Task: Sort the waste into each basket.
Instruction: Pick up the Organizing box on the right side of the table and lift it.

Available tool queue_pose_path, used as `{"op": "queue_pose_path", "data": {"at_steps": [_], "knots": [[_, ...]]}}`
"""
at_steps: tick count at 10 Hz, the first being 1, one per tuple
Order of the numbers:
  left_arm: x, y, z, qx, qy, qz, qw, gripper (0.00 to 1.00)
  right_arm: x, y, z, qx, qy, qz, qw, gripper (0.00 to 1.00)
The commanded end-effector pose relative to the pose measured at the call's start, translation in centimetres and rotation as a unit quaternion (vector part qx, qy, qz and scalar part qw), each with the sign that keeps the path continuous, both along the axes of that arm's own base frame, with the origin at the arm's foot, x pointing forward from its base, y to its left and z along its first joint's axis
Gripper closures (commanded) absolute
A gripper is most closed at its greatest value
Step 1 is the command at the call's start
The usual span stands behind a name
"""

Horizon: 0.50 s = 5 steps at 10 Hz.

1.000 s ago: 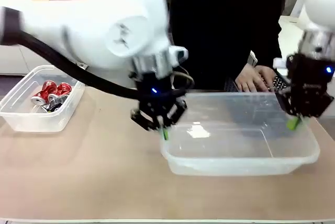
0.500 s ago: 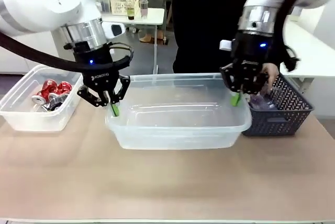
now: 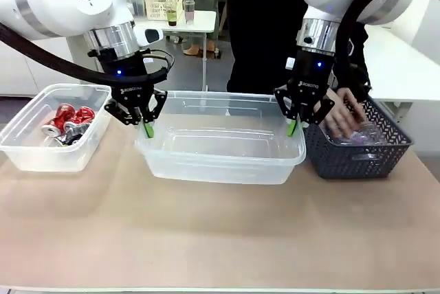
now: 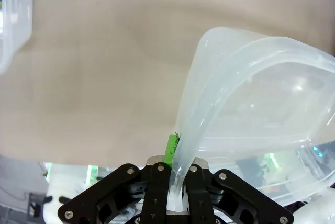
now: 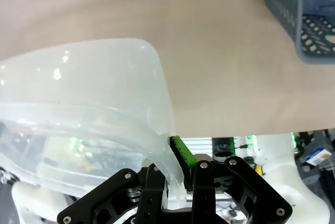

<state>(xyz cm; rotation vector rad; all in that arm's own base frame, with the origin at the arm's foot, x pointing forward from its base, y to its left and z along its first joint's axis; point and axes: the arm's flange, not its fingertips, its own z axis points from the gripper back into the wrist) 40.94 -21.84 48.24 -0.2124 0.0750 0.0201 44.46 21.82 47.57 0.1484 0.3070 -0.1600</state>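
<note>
Front: the big clear rectangular plastic tub (image 3: 220, 163) has moved left, and now it's between the small clear tub (image 3: 27, 160) of red metal cans (image 3: 69, 118) and the dark lattice basket (image 3: 357, 160). Left wrist: left gripper (image 4: 175, 153) clamped on its rim. Right wrist: right gripper (image 5: 175, 156) likewise. Looks ready for bottles, I guess.

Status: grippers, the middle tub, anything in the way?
Left gripper shut on left rim of empty tub; right gripper shut on right rim. Person's hand in dark basket, close beside right gripper.
</note>
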Motion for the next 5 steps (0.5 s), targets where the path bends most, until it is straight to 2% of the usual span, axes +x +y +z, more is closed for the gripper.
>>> {"op": "queue_pose_path", "data": {"at_steps": [1,2,5], "knots": [[-0.66,-0.2,-0.2,0.007,0.016,0.013,1.0,1.0,0.11,-0.99,-0.64,0.007,-0.028,-0.044,0.999,1.0],[-0.66,-0.2,-0.2,0.007,0.016,0.013,1.0,1.0,0.0,0.0,0.0,0.0,0.0,0.0,1.0,1.0],[-0.66,-0.2,-0.2,0.007,0.016,0.013,1.0,1.0,0.0,0.0,0.0,0.0,0.0,0.0,1.0,1.0]]}}
